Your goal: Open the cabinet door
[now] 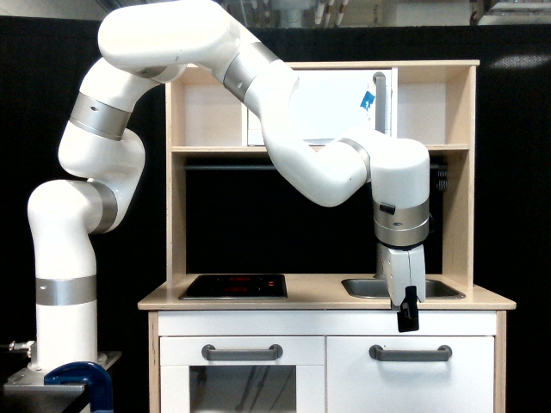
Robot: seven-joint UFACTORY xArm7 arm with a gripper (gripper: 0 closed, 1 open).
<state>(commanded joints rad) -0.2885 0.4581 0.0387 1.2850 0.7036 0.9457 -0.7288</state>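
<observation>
Door point(413, 379) is sitting shut; tool point(407, 318) is hanging at twelve o'clock over its handle point(411, 353), lining up a grab, jaw gap unreadable.

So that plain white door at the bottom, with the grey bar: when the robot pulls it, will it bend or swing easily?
The cabinet door looks like a flat solid panel, so it should probably stay stiff and swing as one piece. Its grey handle is a smooth bar, so the gripper above it might slip. The kitchen looks light, so a hard tug could shift it.
</observation>
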